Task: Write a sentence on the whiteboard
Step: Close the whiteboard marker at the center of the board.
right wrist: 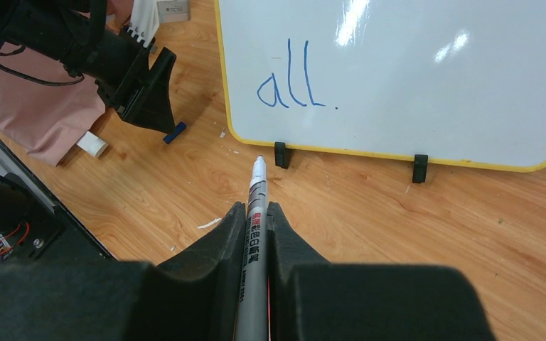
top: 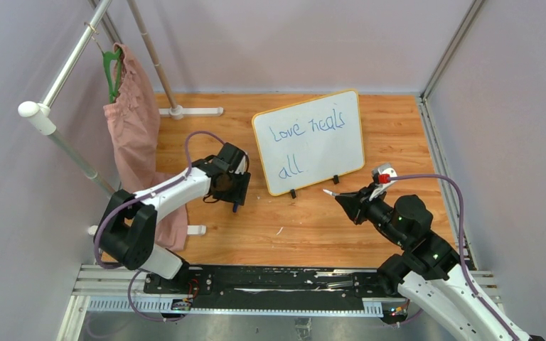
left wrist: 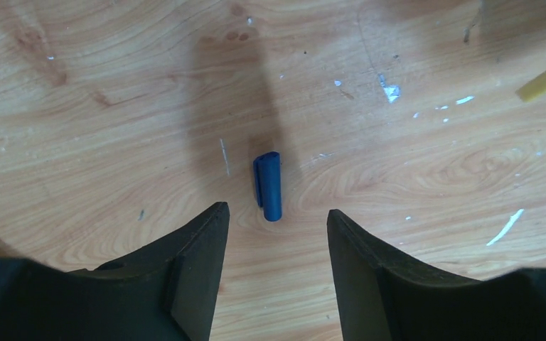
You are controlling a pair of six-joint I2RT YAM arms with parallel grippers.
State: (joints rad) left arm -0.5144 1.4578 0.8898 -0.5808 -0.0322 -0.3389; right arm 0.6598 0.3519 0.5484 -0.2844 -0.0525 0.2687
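The whiteboard (top: 313, 142), white with a yellow-orange rim, stands on two black feet at mid table. The sentence (top: 306, 135) reads "Love heals all" in blue, in two lines; the word "all" (right wrist: 289, 87) shows in the right wrist view on the whiteboard (right wrist: 412, 78). My right gripper (top: 346, 199) (right wrist: 257, 209) is shut on a grey marker (right wrist: 255, 213), its tip (right wrist: 259, 162) pointing at the board's lower rim, a little away from it. My left gripper (top: 236, 197) (left wrist: 276, 217) is open just above the wood, over a blue marker cap (left wrist: 270, 186) that lies flat.
A pink cloth (top: 136, 135) hangs on a green hanger (top: 111, 69) from a white pipe rack (top: 64, 64) at the left. The rack's white feet lie left of the board. Grey walls enclose the wooden table (top: 313, 227). A black rail (top: 270, 280) runs along the near edge.
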